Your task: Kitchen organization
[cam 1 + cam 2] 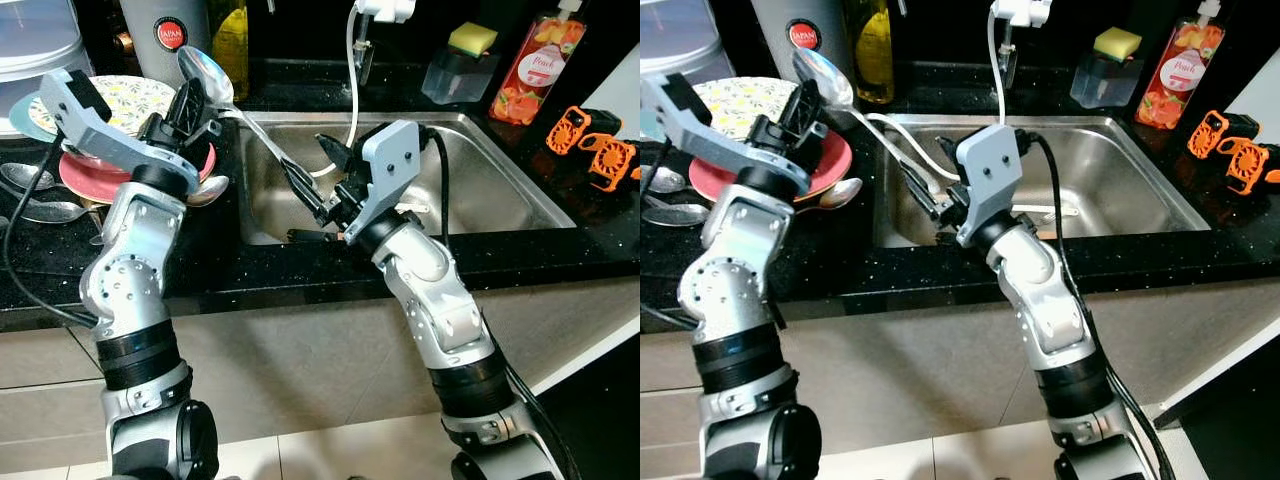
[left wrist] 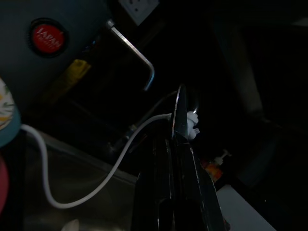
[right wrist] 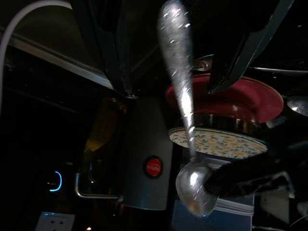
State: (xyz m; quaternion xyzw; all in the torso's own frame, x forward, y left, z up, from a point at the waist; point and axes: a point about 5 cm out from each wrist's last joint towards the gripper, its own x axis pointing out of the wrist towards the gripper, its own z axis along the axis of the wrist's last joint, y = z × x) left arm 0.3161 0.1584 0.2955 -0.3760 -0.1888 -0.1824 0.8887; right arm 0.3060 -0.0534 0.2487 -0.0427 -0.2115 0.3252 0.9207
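Left gripper (image 1: 192,112): clenched on the bowl end of a long spoon (image 1: 205,75), held over the counter edge beside the stacked plates (image 1: 105,175).
Spoon handle: slants down over the sink (image 1: 490,170) toward the right gripper (image 1: 312,180), apparently for a hand-over.
Right gripper: fingers spread either side of the handle, not yet gripping.
Loose spoons (image 1: 45,208): lie on the counter by the plates, likely awaiting sorting.

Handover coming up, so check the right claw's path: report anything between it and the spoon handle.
Nothing visible stands in the way. The spoon, held near its bowl by the left claw, already has its handle running between the right claw's open fingers above the sink.
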